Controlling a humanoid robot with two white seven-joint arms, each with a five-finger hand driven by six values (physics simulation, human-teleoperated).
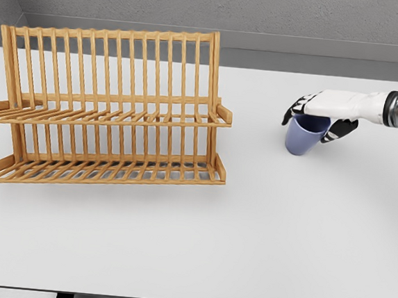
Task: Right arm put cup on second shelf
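Note:
A pale blue cup (305,136) stands on the white table at the right, tilted a little. My right hand (319,114) comes in from the right edge and lies over the cup's rim, its fingers curled down around the top of the cup. A wooden two-tier dish rack (111,113) stands at the left, with an upper slatted shelf (118,116) and a lower one (113,169). Both shelves hold nothing. The rack is well apart from the cup, to its left. My left arm does not show.
The white table (246,251) reaches to the front edge. A grey wall runs behind the table's far edge. The rack's tall back slats (116,65) rise above the upper shelf.

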